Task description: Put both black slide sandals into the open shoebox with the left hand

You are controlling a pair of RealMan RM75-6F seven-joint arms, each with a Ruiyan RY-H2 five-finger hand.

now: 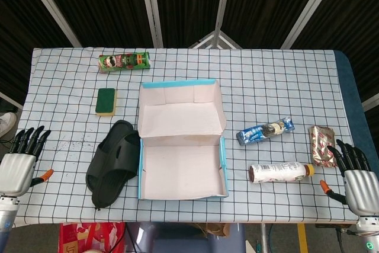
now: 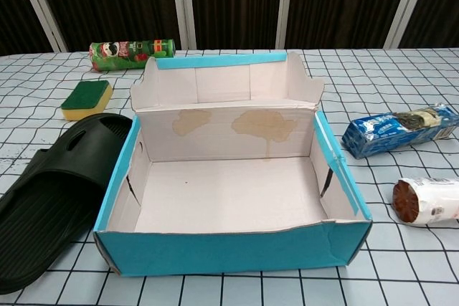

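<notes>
left hand [image 1: 18, 167] fingers [image 1: 32, 139] spread, empty | sandals [image 1: 113, 161] stacked right of fingers, touching shoebox [image 1: 182, 191] wall | risk: lifting top sandal only, or nudging shoebox

Left hand [image 1: 18, 169]: silver-grey metal palm shell, black segmented fingers [image 1: 28, 139], thumb ending in an orange tip. Grey wrist section below, partly cut off by the frame edge.

Right hand [image 1: 358, 182]: same build, silver-grey shell, black fingers [image 1: 349, 155], orange-tipped thumb. Pale wrist cuff beneath carries a small green mark. Chest view shows neither.
</notes>
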